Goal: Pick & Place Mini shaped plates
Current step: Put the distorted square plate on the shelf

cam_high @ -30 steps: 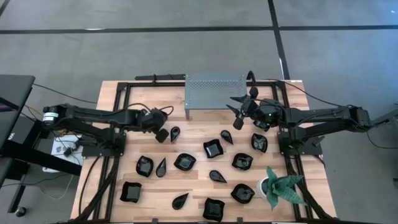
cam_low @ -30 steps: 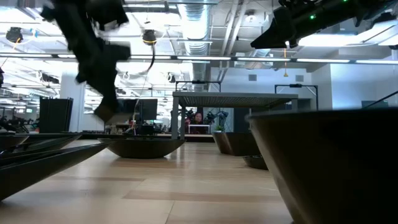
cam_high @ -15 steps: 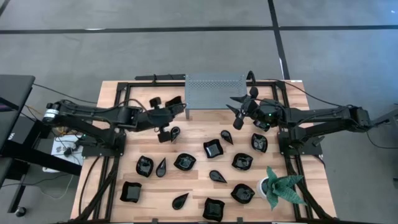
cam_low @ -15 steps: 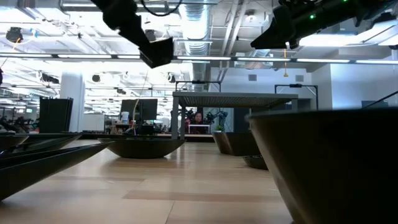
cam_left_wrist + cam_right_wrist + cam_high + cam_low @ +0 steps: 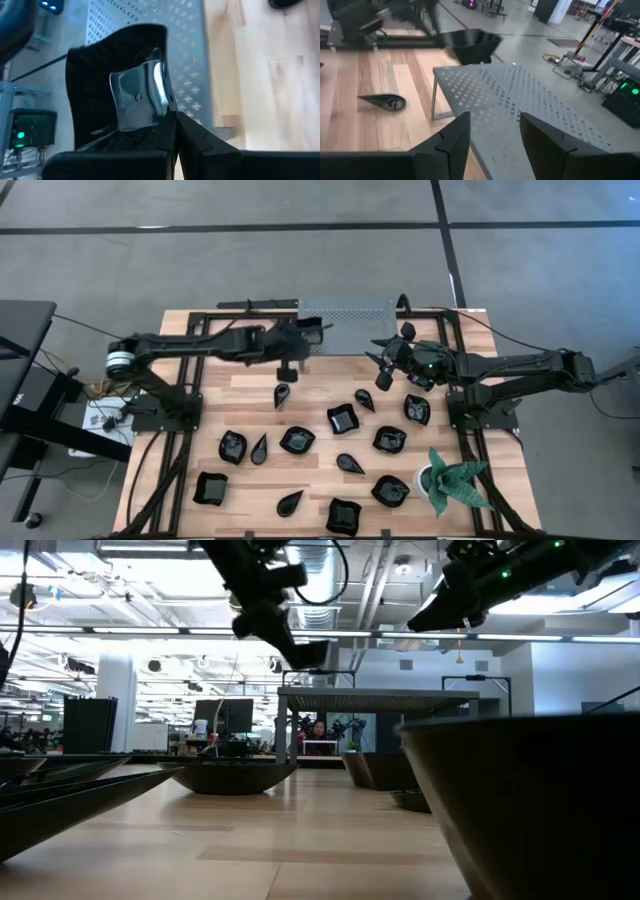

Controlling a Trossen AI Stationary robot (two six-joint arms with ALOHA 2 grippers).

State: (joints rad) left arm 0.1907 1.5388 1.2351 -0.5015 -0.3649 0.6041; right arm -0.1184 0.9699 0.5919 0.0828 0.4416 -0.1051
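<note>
My left gripper (image 5: 303, 337) is shut on a black square plate (image 5: 312, 332) and hovers over the left end of the grey perforated shelf (image 5: 350, 315); the low view shows the plate (image 5: 312, 652) above the shelf top. My right gripper (image 5: 378, 352) is open and empty, just off the shelf's right end, fingers pointing at the shelf (image 5: 520, 105). A teardrop plate (image 5: 384, 377) lies on the table under it. Several more glossy black plates (image 5: 342, 419) rest on their bases across the wood, and one teardrop (image 5: 281, 393) lies near the shelf's left leg. My left gripper holds the square plate by one side wall (image 5: 120, 75). The plate's flat bottom shines silver in the light. The plate is lifted clear and tilted, above the shelf's left end.
A green spiky plant in a white pot (image 5: 452, 478) stands at the near right corner. Black frame rails (image 5: 190, 380) run along both table sides. Bare wood (image 5: 230, 395) lies left of the plates, near the left arm's base.
My left gripper has risen from the wood left of the plates and swung toward the far edge and the table's right, carrying the square plate clear of the table to above the shelf's left end. My right arm has stayed still.
</note>
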